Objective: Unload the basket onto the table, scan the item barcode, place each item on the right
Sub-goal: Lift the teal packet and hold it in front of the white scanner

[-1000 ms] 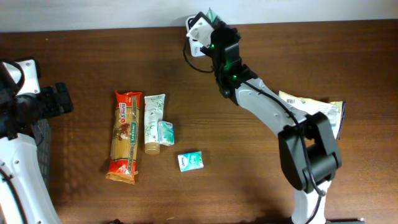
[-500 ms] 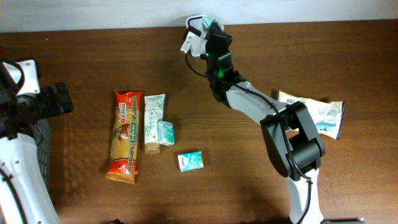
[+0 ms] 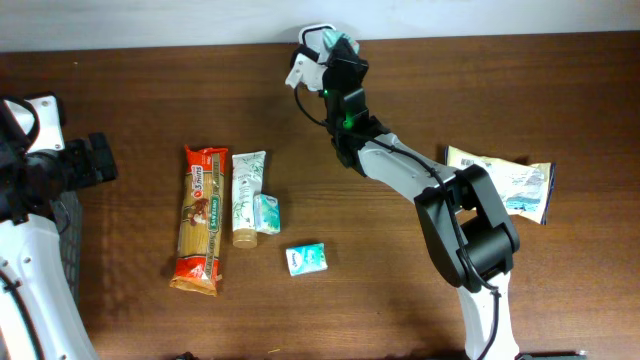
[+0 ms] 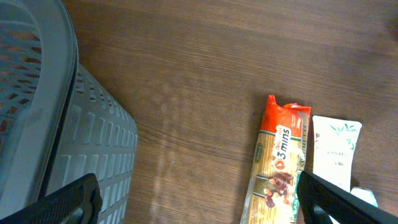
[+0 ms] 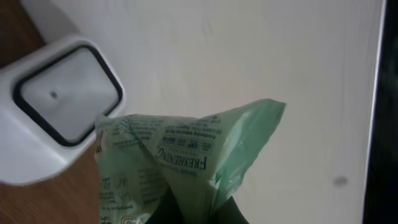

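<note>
My right gripper [image 3: 338, 52] is at the table's far edge, shut on a thin green packet [image 3: 345, 42]. In the right wrist view the green packet [image 5: 186, 155] stands up from the dark fingertips [image 5: 165, 211], printed side to the camera. It is just right of the white barcode scanner [image 5: 62, 106], whose dark window faces this way. The scanner [image 3: 306, 62] sits left of the gripper in the overhead view. No barcode is plainly visible on the packet. My left gripper [image 3: 95, 160] hangs open at the far left over bare wood, with nothing between its fingers [image 4: 68, 202].
An orange pasta packet [image 3: 201, 220], a white tube [image 3: 246, 197], a small teal sachet [image 3: 266, 213] and a small teal box [image 3: 307, 258] lie left of centre. A printed pouch [image 3: 510, 185] lies at the right. A grey basket [image 4: 50, 124] stands by the left arm.
The right gripper has moved a little left with the green packet, closer to the scanner, and its forearm has swung in. The left arm has not moved.
</note>
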Available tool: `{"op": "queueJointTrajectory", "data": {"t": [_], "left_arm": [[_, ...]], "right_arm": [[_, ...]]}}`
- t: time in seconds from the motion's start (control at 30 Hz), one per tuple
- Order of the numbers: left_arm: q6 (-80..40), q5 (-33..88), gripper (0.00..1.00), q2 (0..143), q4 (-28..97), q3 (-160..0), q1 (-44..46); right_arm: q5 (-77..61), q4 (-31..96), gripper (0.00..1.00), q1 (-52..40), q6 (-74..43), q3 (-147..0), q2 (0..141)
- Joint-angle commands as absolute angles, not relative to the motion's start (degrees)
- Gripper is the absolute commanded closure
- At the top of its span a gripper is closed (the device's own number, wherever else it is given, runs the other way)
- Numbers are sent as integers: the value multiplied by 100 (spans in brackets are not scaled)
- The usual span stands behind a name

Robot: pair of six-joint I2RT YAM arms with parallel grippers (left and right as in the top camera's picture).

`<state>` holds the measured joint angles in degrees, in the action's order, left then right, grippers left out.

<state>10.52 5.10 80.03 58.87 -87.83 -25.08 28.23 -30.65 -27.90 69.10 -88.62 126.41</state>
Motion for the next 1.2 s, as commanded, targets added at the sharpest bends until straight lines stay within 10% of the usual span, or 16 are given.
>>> {"op": "queueJointTrajectory", "data": {"t": [0.0,0.87,1.17], "left_arm": [[1146,510,1,7975,5878,-8783,-2497],[1146,510,1,7975,5878,-8781,-2497],[1146,510,1,7975,5878,-8783,-2497]], "right_arm": [[1514,-3649,96,-2606,7059,-8960,12661],[1518,-4136,96,-2246,7164,-10420,14188],[2088,-3420,96,-2418,4974,-10420,13096]]}}
